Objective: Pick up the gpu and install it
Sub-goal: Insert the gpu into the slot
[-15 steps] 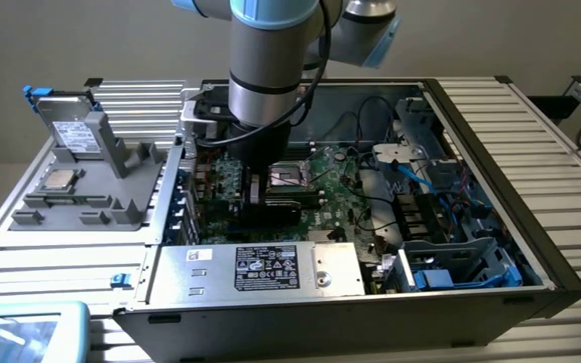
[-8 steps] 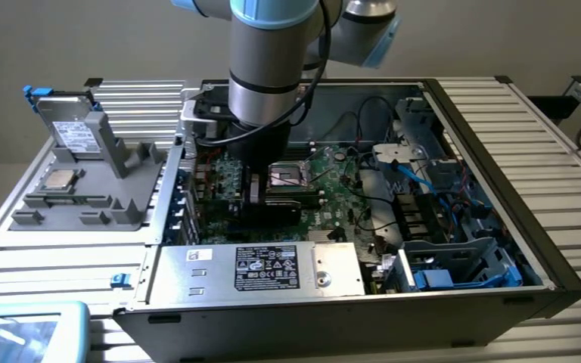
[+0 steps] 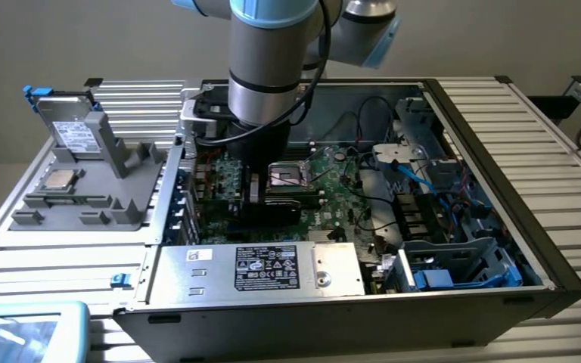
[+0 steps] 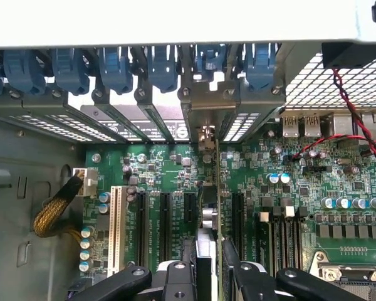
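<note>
gpu [image 4: 218, 188], thin green card, edge-on, upright among motherboard slots

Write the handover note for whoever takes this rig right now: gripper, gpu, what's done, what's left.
Gripper: fingers closed on the gpu, which is held edge-on.
Gpu: inside the open computer case, standing over the motherboard expansion slots, with its bracket end at the rear slot openings.
Done: gpu picked up and lined up at a slot.
Left: cannot tell whether it is fully seated; the gripper has not let go.

Green motherboard [image 4: 169, 169], green gpu [image 4: 217, 188], blue latches [image 4: 116, 69], yellow braided cable [image 4: 50, 216]
</note>
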